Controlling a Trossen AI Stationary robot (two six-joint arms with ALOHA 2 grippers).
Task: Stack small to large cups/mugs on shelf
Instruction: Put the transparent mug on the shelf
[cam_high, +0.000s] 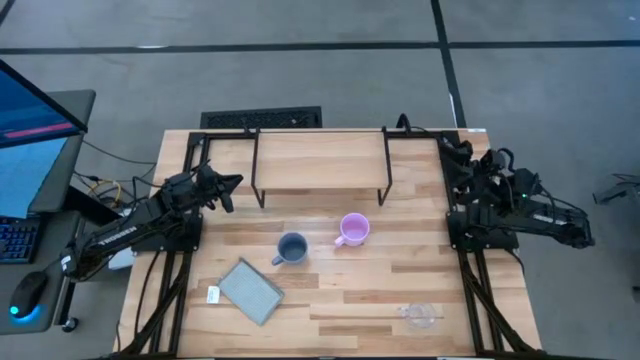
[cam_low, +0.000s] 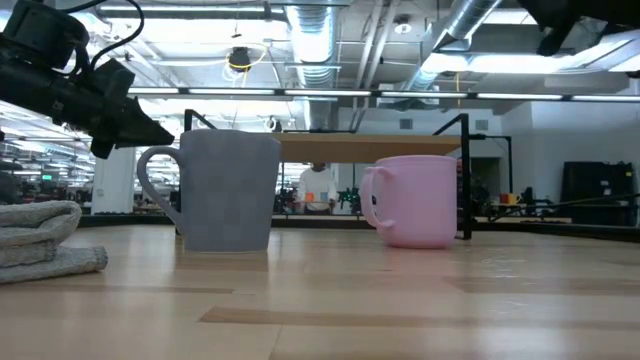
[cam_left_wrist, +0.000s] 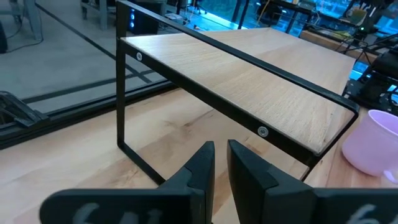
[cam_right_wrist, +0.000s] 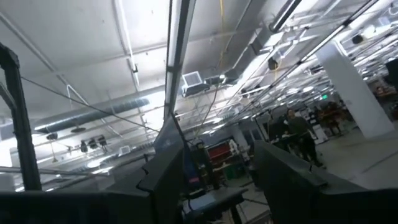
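Note:
The grey-blue mug (cam_high: 291, 248) and the pink-lilac mug (cam_high: 352, 230) stand upright on the table in front of the shelf (cam_high: 320, 165); both also show in the low view, grey-blue (cam_low: 230, 190) and pink (cam_low: 420, 200). The small clear glass cup (cam_high: 420, 315) stands near the table's near right edge. My left gripper (cam_high: 228, 188) hovers shut and empty off the shelf's left end, above the table, and faces the shelf (cam_left_wrist: 249, 93) in the left wrist view. My right gripper (cam_right_wrist: 221, 168) is open and empty, pointing up at the ceiling, with its arm folded at the table's right edge (cam_high: 480, 190).
A flat grey pad (cam_high: 250, 290) lies on the table near the left front, with a small white tag (cam_high: 213, 294) beside it. The shelf's black frame legs (cam_high: 258, 180) stand on the table. A monitor and keyboard (cam_high: 20, 160) stand off the table's left side.

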